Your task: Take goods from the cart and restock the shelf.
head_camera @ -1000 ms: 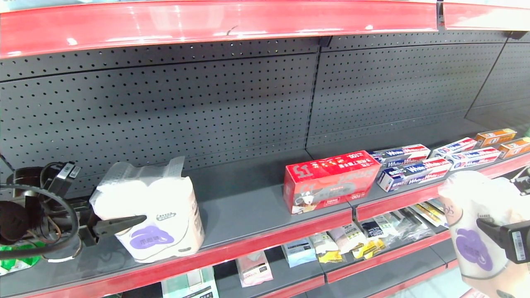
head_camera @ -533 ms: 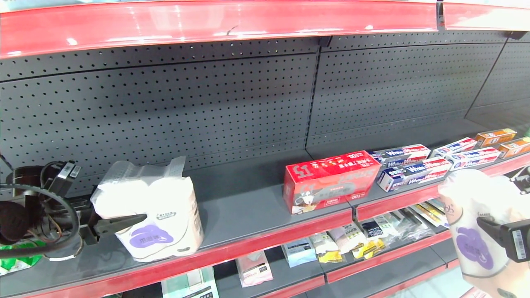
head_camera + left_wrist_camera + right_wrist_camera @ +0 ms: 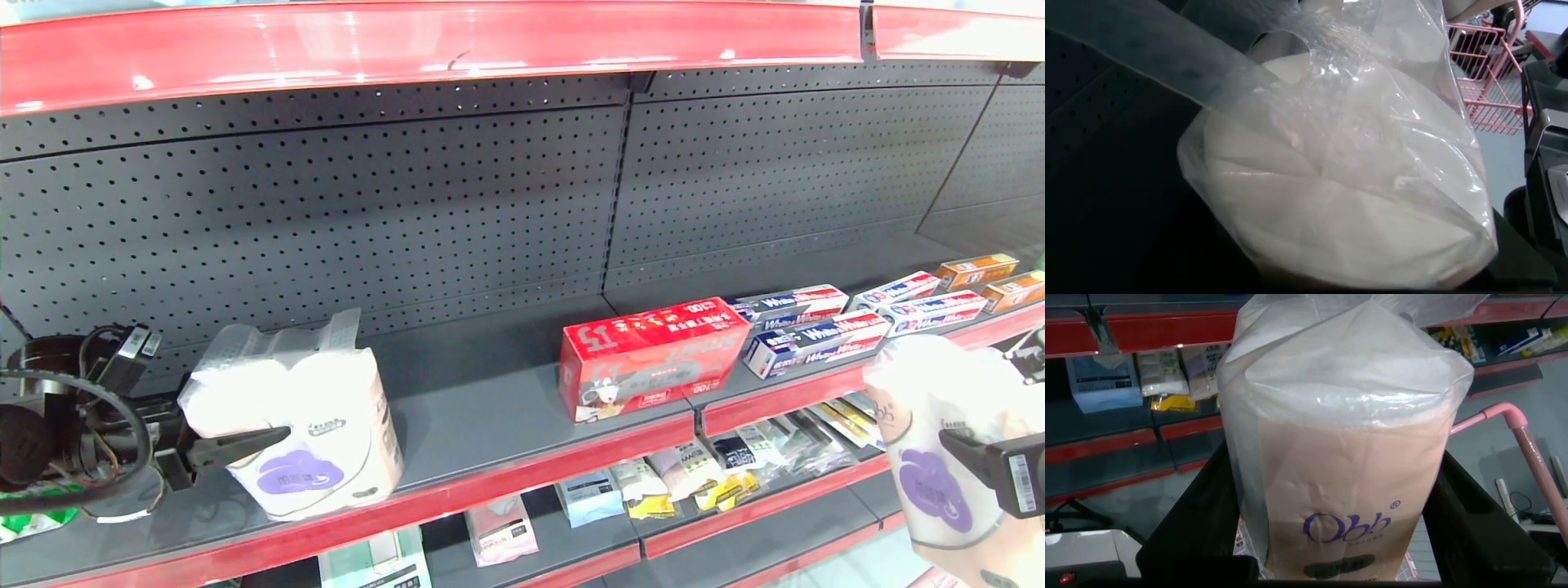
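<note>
The left gripper (image 3: 261, 426) is clenching the toilet-roll pack (image 3: 326, 408) resting on the shelf (image 3: 490, 416) beneath it; releasing slowly is looking wisest. The right gripper (image 3: 971, 461) is grasping a second pack (image 3: 922, 392).

Black left wrist (image 3: 57, 425), looped cables (image 3: 122, 425), tapered black fingers (image 3: 237, 445), white barcode label (image 3: 1021, 483) on right gripper (image 3: 967, 457)

Shop aisle with retail shelving.
Long grey shelf (image 3: 490, 408) with a red front edge (image 3: 531, 474) and a pegboard back panel (image 3: 326, 212). Boxed toothpaste boxes (image 3: 816, 336) lined up along its front edge at right, small packets (image 3: 653, 486) on the lower shelf (image 3: 735, 547), pink wire cart (image 3: 1486, 73) on the floor.
</note>
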`<state>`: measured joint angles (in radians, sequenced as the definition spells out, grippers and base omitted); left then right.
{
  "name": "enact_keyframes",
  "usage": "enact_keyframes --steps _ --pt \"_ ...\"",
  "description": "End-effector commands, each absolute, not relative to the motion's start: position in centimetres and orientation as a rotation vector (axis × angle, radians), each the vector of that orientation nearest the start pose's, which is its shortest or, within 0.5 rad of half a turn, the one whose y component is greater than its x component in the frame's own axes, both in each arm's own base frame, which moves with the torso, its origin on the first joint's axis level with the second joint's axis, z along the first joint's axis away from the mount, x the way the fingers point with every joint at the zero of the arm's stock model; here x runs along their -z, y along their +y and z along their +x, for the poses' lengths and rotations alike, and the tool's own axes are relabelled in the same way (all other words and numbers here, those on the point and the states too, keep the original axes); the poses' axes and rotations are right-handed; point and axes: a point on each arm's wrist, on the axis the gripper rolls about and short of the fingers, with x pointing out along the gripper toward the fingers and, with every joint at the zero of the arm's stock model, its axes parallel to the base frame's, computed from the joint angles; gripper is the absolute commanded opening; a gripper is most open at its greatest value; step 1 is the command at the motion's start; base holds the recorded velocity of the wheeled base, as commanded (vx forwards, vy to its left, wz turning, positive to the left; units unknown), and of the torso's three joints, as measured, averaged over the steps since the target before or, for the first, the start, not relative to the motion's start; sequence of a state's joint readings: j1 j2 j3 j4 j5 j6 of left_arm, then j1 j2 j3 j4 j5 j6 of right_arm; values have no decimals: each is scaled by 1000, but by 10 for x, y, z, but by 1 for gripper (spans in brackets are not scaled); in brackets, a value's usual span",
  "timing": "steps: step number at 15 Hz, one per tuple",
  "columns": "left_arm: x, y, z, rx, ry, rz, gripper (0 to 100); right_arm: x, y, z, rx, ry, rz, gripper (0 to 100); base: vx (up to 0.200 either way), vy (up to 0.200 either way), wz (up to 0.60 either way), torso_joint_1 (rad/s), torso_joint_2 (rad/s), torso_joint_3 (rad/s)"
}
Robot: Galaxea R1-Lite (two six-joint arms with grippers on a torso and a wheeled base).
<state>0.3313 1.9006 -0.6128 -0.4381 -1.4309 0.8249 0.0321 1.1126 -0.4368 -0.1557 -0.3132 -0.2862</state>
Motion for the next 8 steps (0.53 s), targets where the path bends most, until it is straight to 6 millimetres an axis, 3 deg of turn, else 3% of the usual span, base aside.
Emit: enact_keyframes --steps 1,8 --pt "-76 68 267 1139 107 48 0 -168 -2 139 198 551 -369 0 0 0 0 0 0 0" --pt "-75 68 267 1131 115 54 0 -167 -2 138 200 552 -370 0 0 0 0 0 0 0"
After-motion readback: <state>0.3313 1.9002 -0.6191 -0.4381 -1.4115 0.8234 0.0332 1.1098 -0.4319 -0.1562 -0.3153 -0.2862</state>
